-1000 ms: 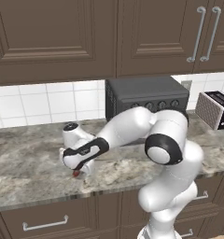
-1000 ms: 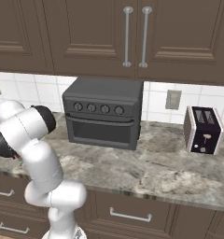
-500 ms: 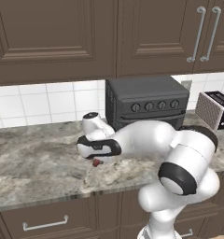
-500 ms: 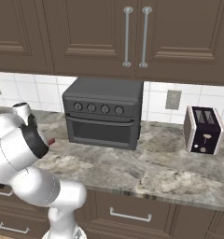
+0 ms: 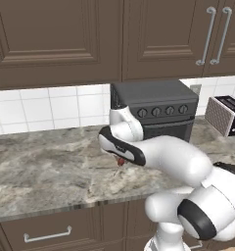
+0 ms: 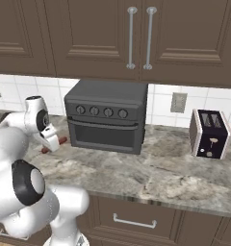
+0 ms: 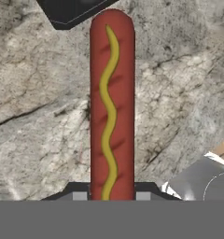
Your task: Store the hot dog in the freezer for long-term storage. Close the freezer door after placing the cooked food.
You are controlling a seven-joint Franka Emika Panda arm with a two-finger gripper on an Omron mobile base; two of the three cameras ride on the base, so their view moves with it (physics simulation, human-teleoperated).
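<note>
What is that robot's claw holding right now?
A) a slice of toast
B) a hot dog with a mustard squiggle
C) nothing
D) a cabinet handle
B: in the hand view the hot dog, red with a yellow squiggle, sits clamped in the gripper above the stone counter.

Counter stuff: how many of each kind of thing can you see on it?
Toaster ovens: 1, the black toaster oven
Toasters: 1, the toaster
Hot dogs: 1, the hot dog, held above the counter by the gripper
Total: 3
</note>
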